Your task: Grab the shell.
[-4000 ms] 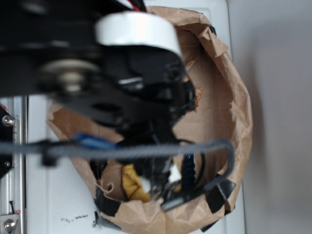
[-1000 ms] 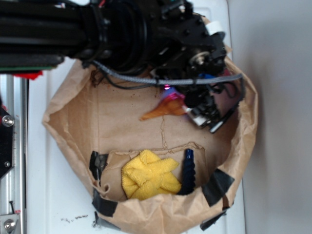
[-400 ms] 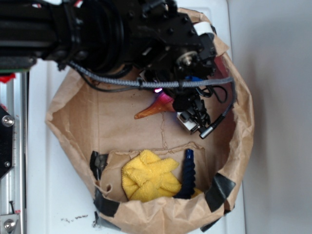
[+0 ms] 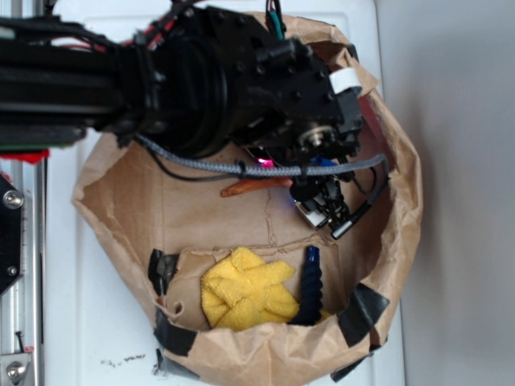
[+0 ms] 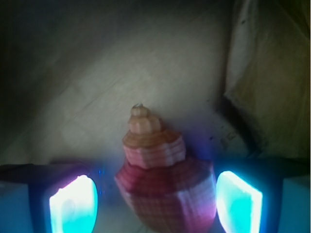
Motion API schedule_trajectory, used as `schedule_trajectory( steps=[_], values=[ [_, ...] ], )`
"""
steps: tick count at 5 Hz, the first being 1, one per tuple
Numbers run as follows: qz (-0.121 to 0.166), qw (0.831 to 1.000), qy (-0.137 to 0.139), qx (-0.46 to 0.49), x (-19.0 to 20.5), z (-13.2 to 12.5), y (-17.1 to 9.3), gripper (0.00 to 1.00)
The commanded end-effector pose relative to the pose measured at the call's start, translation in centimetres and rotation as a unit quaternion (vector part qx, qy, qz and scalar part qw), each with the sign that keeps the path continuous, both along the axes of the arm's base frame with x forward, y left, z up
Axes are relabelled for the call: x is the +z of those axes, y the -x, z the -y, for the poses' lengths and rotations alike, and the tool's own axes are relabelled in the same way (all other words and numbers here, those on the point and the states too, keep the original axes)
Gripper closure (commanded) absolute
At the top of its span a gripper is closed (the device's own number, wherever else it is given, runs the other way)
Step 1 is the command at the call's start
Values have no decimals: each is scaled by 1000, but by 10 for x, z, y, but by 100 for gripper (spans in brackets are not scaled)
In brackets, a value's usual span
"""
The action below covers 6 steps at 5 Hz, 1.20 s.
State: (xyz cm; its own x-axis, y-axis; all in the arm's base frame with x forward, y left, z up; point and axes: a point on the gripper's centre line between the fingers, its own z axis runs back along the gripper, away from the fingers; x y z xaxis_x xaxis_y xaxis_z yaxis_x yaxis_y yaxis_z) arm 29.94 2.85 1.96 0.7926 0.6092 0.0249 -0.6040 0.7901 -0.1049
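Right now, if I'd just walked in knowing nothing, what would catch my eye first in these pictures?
Probably the big black robot arm reaching into a crumpled brown paper bag, hiding most of the upper half. Its claw stands open around an orange-pink shell, with two glowing blue pads either side. Near the bag's lower edge, a bright yellow cloth lies next to a dark blue twisted rope piece.

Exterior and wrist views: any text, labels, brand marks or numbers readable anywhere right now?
None can be read.
Dark scuffs on the white tabletop beside the brown paper bag: marks, not legible letters.
Glossy orange-brown spiral shell, glowing fingers, yellow cloth: no print.
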Motion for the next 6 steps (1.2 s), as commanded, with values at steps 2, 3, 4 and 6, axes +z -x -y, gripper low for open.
schedule_trajectory(
  steps=[2, 3, 4, 6],
  values=[
    [16, 1000, -12, 0, 2, 5, -7, 100],
    [20, 1000, -10, -1, 7, 3, -6, 100],
    [28, 999, -4, -14, 23, 2, 0, 100],
    [17, 998, 17, -57, 95, -3, 26, 100]
  ],
)
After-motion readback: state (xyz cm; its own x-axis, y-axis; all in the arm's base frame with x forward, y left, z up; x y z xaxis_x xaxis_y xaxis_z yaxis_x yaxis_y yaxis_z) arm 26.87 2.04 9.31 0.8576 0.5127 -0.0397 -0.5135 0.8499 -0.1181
